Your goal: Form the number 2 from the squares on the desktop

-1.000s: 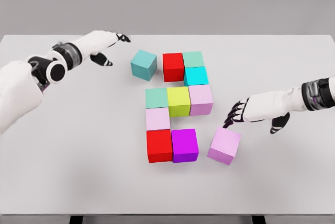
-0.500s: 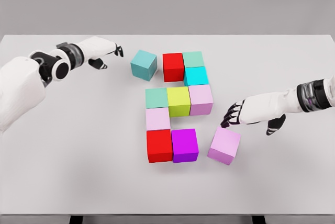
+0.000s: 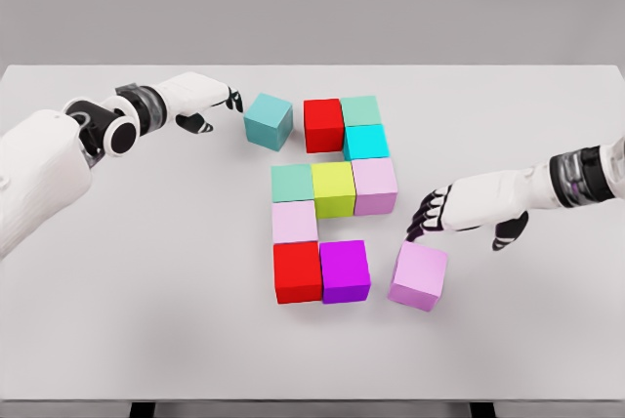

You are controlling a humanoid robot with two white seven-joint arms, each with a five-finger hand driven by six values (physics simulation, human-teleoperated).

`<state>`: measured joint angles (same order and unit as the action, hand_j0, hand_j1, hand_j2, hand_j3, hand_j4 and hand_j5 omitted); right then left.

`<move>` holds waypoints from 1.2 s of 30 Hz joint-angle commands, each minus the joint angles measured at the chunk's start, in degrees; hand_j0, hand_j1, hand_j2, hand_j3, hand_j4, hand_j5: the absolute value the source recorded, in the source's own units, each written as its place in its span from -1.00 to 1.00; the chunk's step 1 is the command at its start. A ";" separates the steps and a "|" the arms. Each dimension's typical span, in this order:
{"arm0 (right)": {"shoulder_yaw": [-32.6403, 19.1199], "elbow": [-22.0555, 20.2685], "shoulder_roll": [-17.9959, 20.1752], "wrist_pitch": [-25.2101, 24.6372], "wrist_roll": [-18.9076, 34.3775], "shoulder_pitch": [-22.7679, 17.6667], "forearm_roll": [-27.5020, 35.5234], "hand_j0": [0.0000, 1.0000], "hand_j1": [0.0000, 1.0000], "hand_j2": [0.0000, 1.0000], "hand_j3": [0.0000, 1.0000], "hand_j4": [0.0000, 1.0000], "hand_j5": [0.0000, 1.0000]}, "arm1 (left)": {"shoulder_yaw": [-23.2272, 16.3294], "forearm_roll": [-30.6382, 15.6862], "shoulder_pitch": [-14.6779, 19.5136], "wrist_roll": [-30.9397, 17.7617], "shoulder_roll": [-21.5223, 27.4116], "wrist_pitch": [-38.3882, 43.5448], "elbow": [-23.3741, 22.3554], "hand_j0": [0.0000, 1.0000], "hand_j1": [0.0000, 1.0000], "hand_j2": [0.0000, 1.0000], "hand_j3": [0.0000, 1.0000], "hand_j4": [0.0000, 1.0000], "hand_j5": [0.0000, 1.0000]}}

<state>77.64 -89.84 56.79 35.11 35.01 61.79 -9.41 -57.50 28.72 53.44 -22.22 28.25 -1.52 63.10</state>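
Left hand: over the last second I watch my left hand [image 3: 207, 98] come in from the left and close on the teal cube [image 3: 269, 120]; its dark fingertips now sit just beside that cube's left face, fingers loosely spread and holding nothing.
Teal cube: it lies at the upper left of the block figure, just left of the upper red cube [image 3: 323, 124], turned slightly and with a small gap between them. It has not shifted across the three pictures.
What that means: I read this as the set-up for a push to the right, closing the gap so the top bar of the 2 is complete.
Block figure: the red, green and cyan cubes form the top right, the yellow-green cube [image 3: 334, 188] is the middle of the centre row, and the lower red and magenta cubes start the bottom row. I take the magenta cube [image 3: 345, 270] as my landmark.
Loose pink cube: the pink cube [image 3: 418, 275] sits to the right of the magenta cube, rotated and apart from it. It has barely moved since a second ago, and the gap looks unchanged.
Right hand: my right hand [image 3: 459, 211] hangs above and right of the magenta cube, fingers curled downward, tips at the pink cube's upper far edge, gripping nothing.
Remaining: by my judgement two cubes are unseated, one at each end of the figure.
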 commanded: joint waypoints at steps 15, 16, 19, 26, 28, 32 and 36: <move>-2.95 3.36 8.33 -0.11 -0.01 1.22 3.34 -0.53 -0.53 -0.53 -0.53 -0.53 -0.53 | 0.11 2.04 0.09 0.07 -1.79 -0.41 -2.72 0.38 0.38 0.38 0.38 0.38 0.38; 1.71 3.27 9.74 -0.11 -0.01 4.83 5.54 -0.53 -0.53 -0.53 -0.53 -0.53 -0.53 | 0.11 1.96 0.00 -0.02 -1.70 -1.20 -2.64 0.38 0.38 0.38 0.38 0.38 0.38; 12.70 2.92 11.94 -0.11 -0.01 9.93 10.02 -0.53 -0.53 -0.53 -0.53 -0.53 -0.53 | 0.11 1.69 0.00 -0.11 -1.44 -1.90 -1.85 0.38 0.38 0.38 0.38 0.38 0.38; 20.18 -0.51 10.80 -0.11 -0.01 8.17 12.75 -0.80 -0.80 -0.80 -0.80 -0.80 -0.80 | 0.11 1.43 0.00 -0.11 -1.35 -3.57 -0.79 0.38 0.38 0.38 0.38 0.38 0.38; 20.44 -0.60 9.57 -0.11 -0.01 8.17 12.66 -0.81 -0.81 -0.81 -0.81 -0.81 -0.81 | 0.11 1.43 0.00 -0.11 -1.35 -3.57 -0.79 0.38 0.38 0.38 0.38 0.38 0.38; 19.04 -0.60 7.99 -0.11 -0.01 6.33 12.57 -0.83 -0.83 -0.83 -0.83 -0.83 -0.83 | 0.11 1.34 0.00 -0.11 -1.35 -3.75 -0.79 0.38 0.38 0.38 0.38 0.38 0.38; 18.95 -0.60 6.23 -0.11 -0.01 5.62 12.48 -0.83 -0.83 -0.83 -0.83 -0.83 -0.83 | 0.11 0.81 -0.09 -0.11 -1.26 -3.84 -0.70 0.38 0.38 0.38 0.38 0.38 0.38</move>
<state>96.75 -90.40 64.01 35.09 35.00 67.50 2.78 -57.45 29.78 53.35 -22.34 26.91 -5.30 62.35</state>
